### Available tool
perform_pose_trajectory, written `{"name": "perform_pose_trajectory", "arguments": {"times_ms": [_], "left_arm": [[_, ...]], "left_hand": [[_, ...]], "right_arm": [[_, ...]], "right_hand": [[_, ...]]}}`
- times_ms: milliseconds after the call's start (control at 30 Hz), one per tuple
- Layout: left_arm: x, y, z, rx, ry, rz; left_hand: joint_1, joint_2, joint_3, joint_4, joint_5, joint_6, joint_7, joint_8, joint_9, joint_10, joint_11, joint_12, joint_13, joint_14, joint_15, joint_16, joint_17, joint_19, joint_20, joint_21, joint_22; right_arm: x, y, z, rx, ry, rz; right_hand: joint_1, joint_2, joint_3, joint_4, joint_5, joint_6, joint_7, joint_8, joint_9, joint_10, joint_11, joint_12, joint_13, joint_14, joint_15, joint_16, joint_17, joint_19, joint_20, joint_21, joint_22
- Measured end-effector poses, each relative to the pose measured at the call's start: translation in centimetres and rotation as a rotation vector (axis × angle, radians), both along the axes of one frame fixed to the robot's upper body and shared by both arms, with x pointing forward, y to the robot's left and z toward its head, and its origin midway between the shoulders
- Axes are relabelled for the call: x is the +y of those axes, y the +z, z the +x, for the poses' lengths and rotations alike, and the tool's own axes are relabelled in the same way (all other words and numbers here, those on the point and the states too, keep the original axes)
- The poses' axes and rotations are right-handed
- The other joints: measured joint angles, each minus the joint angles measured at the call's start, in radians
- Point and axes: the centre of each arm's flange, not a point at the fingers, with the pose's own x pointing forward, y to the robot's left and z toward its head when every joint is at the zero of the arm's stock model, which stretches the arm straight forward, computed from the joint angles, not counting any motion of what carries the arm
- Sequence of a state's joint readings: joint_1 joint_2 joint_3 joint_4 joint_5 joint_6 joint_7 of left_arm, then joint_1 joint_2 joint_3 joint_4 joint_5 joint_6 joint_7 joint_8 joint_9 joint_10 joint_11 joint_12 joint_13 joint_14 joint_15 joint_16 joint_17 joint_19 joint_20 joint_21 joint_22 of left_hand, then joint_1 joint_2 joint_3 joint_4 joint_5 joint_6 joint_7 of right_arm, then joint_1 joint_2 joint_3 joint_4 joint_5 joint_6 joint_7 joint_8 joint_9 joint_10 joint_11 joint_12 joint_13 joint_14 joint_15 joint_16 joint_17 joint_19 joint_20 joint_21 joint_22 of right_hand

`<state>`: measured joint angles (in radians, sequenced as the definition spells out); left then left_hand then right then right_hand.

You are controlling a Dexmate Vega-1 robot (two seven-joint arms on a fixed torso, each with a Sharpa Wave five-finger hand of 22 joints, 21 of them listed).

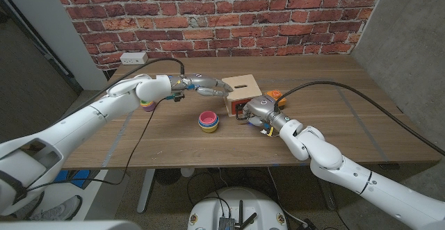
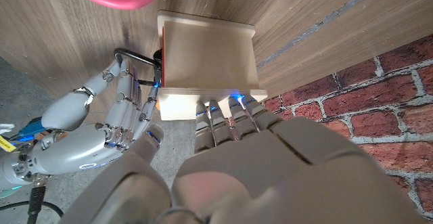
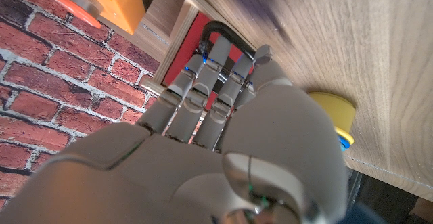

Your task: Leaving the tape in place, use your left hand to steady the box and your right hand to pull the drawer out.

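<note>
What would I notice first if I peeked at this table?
Probably the two white robot arms meeting at a small wooden box in the middle of the table. The left hand rests its fingers on the box's top, while the right hand hooks the black handle on its red front. Bright stacked cups sit nearby.

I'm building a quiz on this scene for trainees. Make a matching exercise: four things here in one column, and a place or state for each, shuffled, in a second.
Things:
1. light wooden box
2. stack of coloured cups
3. orange tape measure
4. white box

Places or states:
A. on the table's back left corner
B. under the left hand's fingertips
C. beside the box, on the right arm's side
D. on the table, in front of the box

Pairs: 1-B, 2-D, 3-C, 4-A
</note>
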<state>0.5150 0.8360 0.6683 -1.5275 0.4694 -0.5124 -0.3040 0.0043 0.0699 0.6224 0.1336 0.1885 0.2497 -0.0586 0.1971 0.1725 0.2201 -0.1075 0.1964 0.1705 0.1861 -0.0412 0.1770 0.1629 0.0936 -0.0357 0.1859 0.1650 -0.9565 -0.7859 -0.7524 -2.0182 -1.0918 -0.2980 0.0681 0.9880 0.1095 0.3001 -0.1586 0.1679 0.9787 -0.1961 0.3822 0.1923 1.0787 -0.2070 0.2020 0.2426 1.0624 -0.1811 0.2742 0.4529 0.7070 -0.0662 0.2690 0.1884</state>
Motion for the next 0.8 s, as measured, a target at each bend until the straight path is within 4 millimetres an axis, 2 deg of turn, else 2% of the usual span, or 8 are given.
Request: {"name": "perform_pose_trajectory", "arguments": {"times_ms": [167,233,800], "left_arm": [[-0.14,0.03,0.09,0.003,0.001,0.003],[-0.2,0.03,0.1,0.004,0.001,0.004],[-0.35,-0.16,0.05,0.013,0.014,0.01]], "left_hand": [[0.0,0.0,0.003,-0.003,0.0,0.005,-0.005,0.0,0.0,0.005,-0.005,0.0,0.0,0.005,0.005,0.0,0.0,0.0,0.0,0.0,0.0],[0.0,0.0,0.003,-0.003,0.0,0.009,-0.001,0.0,0.0,0.01,0.0,0.0,0.0,0.007,0.003,0.0,-0.001,0.0,0.0,0.0,0.0],[0.0,0.0,0.007,-0.007,0.0,0.034,0.002,0.0,0.0,0.032,-0.011,-0.001,-0.001,0.038,-0.002,0.005,-0.003,0.011,0.0,0.0,0.0]], "right_arm": [[-0.17,0.01,0.0,-0.002,0.001,0.001],[-0.2,0.01,-0.01,-0.002,0.003,0.002],[-0.39,-0.04,-0.13,-0.003,0.01,0.001]], "right_hand": [[0.0,0.0,0.002,0.002,0.002,0.0,0.0,0.0,0.0,0.006,-0.006,0.0,0.002,0.001,-0.001,-0.004,0.003,0.0,0.0,0.0,0.0],[0.0,0.0,0.002,0.002,0.002,0.0,0.0,0.0,0.0,0.009,-0.002,-0.001,0.002,0.002,-0.002,-0.004,0.005,0.0,0.0,0.0,0.0],[-0.009,-0.004,0.009,0.002,0.002,0.007,0.003,0.0,0.0,0.027,-0.002,-0.001,-0.002,0.016,-0.007,-0.007,0.017,0.0,0.0,0.0,0.001]]}}
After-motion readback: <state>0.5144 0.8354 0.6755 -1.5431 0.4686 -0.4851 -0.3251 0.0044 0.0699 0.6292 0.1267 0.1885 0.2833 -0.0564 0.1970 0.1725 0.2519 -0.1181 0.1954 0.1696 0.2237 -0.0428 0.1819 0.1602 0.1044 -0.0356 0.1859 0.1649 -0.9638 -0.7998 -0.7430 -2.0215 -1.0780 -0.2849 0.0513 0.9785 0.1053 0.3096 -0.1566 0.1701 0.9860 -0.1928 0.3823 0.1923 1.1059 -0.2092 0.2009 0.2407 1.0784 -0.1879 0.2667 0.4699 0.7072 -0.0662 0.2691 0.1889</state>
